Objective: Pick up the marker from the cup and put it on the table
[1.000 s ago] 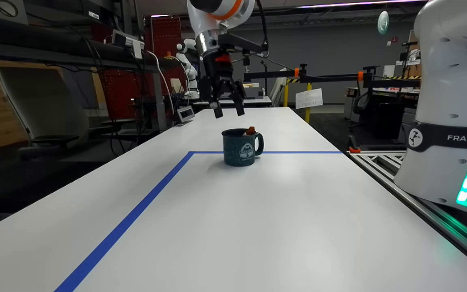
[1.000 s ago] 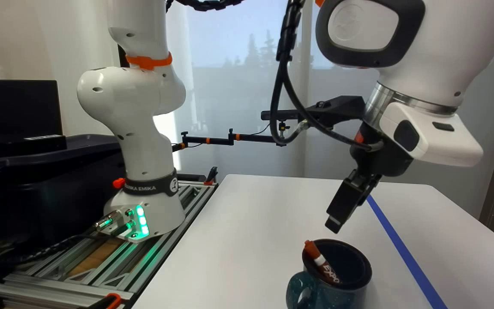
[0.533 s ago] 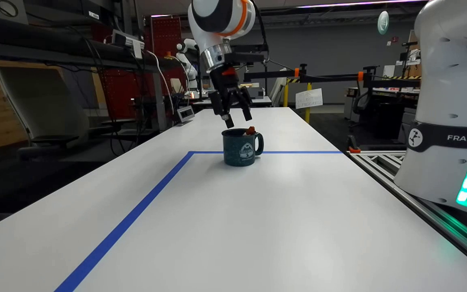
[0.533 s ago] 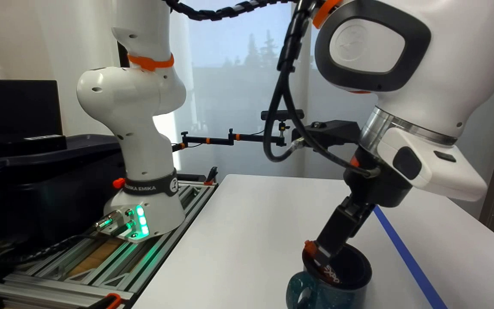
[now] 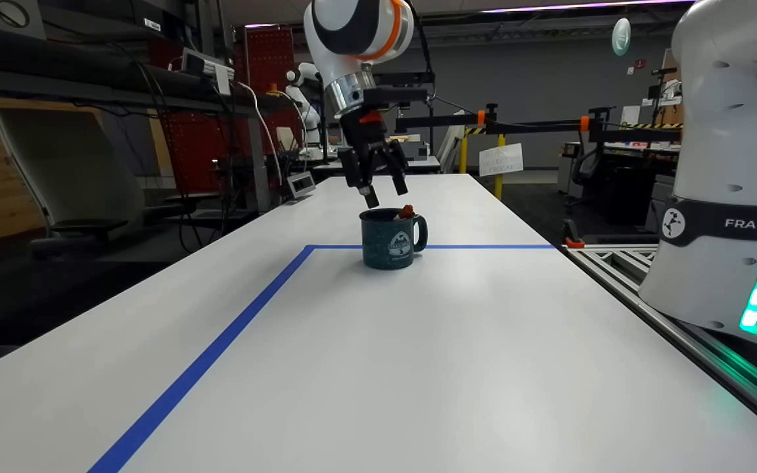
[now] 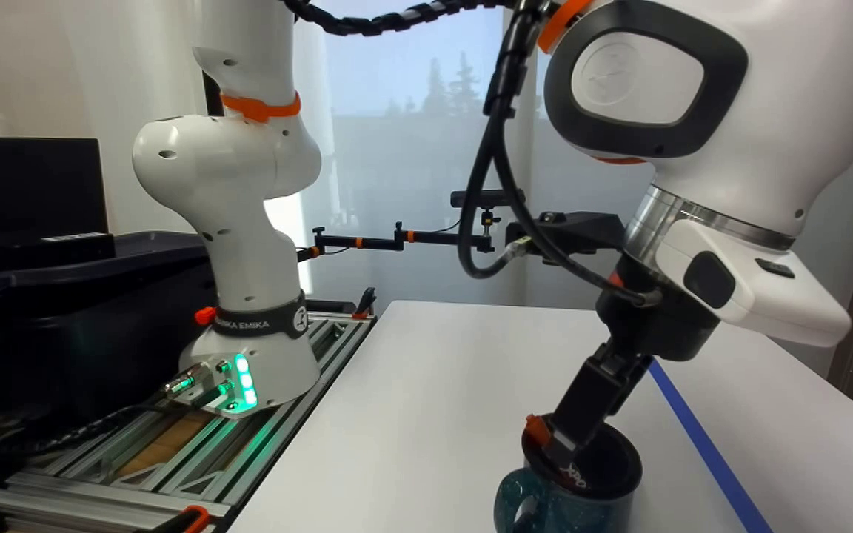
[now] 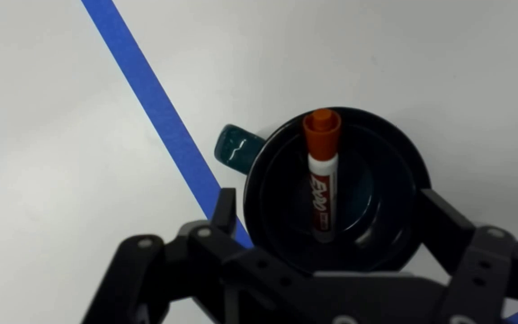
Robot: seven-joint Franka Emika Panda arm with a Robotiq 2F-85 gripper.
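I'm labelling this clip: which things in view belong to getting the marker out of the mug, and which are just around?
Part of the job: marker, teal mug, white table, open gripper.
Just around: chair, paper sign, dark bin.

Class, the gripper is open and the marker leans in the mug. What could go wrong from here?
In the wrist view, the fingers stand about as far apart as the mug is wide: lowering the gripper might knock it over.
The marker leans, cap up: a crooked pinch might let it slip.
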